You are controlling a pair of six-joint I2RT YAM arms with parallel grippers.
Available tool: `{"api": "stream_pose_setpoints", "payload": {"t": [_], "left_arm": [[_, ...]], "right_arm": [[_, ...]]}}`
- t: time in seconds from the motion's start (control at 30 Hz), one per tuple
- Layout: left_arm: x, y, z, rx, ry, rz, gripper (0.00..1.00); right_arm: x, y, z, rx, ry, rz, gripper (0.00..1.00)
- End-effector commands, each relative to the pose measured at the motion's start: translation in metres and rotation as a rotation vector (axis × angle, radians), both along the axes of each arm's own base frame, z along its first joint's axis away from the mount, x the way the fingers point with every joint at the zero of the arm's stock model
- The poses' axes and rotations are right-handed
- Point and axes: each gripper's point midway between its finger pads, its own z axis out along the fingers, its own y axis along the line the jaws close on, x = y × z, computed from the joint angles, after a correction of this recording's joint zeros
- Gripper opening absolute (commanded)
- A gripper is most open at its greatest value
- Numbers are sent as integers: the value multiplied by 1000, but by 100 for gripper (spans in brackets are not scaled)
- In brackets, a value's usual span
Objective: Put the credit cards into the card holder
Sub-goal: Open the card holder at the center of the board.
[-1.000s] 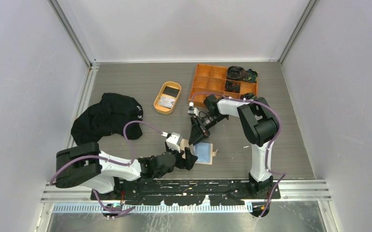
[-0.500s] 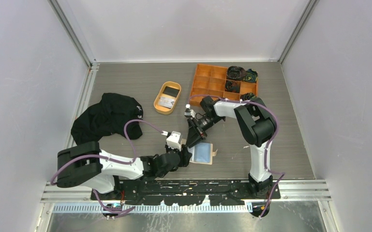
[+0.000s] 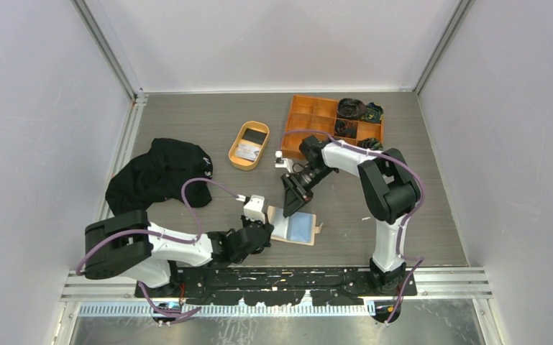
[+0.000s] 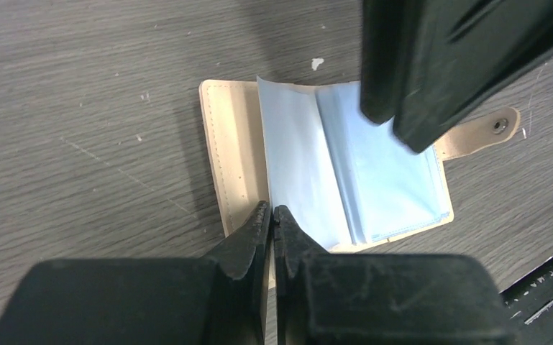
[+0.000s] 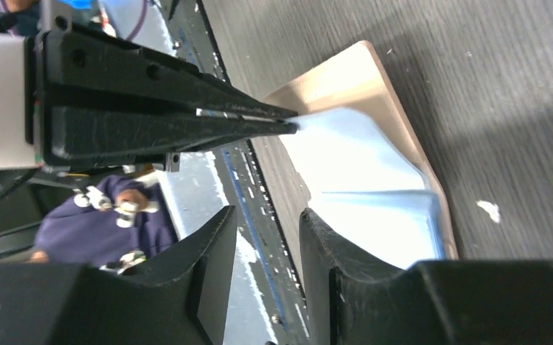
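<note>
The card holder [image 3: 295, 227] lies open on the table, beige with pale blue clear sleeves [image 4: 374, 180]. My left gripper [image 3: 267, 228] sits at its near-left edge, its jaws shut [image 4: 272, 210] on the edge of one sleeve. In the right wrist view that sleeve [image 5: 345, 147] is lifted where it is pinched. My right gripper [image 3: 293, 205] hangs just above the holder, open [image 5: 267, 215] with nothing between its fingers [image 4: 431, 72]. Two credit cards, one light [image 3: 246, 152] and one dark [image 3: 255, 135], lie in the oval tray [image 3: 234, 143].
An orange compartment box [image 3: 315, 118] with dark items [image 3: 352, 109] stands at the back right. A black cloth [image 3: 160, 175] lies at the left. The arms' base rail [image 3: 280, 277] runs along the near edge.
My left gripper has closed from wide open onto the sleeve edge. The right gripper has hardly moved over the holder, still open.
</note>
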Motion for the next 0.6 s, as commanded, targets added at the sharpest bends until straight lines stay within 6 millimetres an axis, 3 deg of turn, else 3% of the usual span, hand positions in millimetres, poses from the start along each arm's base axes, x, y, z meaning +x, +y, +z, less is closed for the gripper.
{"api": "stream_pose_setpoints", "payload": {"t": [0.0,0.17,0.33,0.57], "left_arm": [[3,5,0,-59,5,32,5],[0,8,0,-129,19,41,5],[-2,7,-4,-140,35,41,9],[-7,-1,6,-246,25,-5,33]], "right_arm": [[12,-14,21,-10,-295,73,42],[7,-27,21,-13,-646,227,41],[-20,-39,24,125,-857,458,41],[-24,-49,37,155,-945,515,43]]}}
